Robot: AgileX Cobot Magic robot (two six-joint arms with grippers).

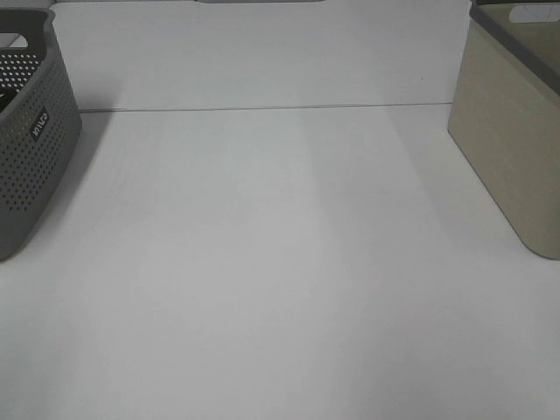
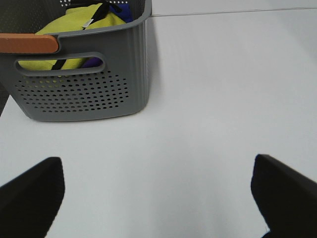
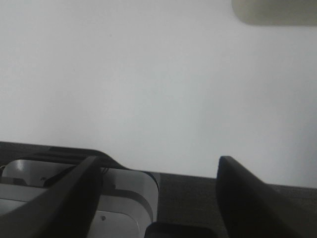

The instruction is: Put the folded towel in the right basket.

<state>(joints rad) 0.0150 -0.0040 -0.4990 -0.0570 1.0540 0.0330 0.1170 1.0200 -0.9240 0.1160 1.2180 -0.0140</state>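
No folded towel lies on the white table [image 1: 280, 262]. The right basket [image 1: 512, 131] is beige and stands at the table's right edge; its inside is hidden. A corner of it shows in the right wrist view [image 3: 275, 12]. The left basket [image 1: 26, 140] is grey and perforated. In the left wrist view this grey basket [image 2: 84, 89] holds yellow-green cloth [image 2: 84, 22] with purple and blue cloth beside it. My left gripper [image 2: 158, 198] is open and empty over the table, short of the grey basket. My right gripper [image 3: 158, 188] is open and empty. Neither gripper shows in the exterior view.
An orange bar [image 2: 27, 43] lies along the grey basket's near rim. The right wrist view shows the table's near edge and a white-grey robot base [image 3: 74, 198] under the gripper. A seam [image 1: 262, 108] crosses the table at the back.
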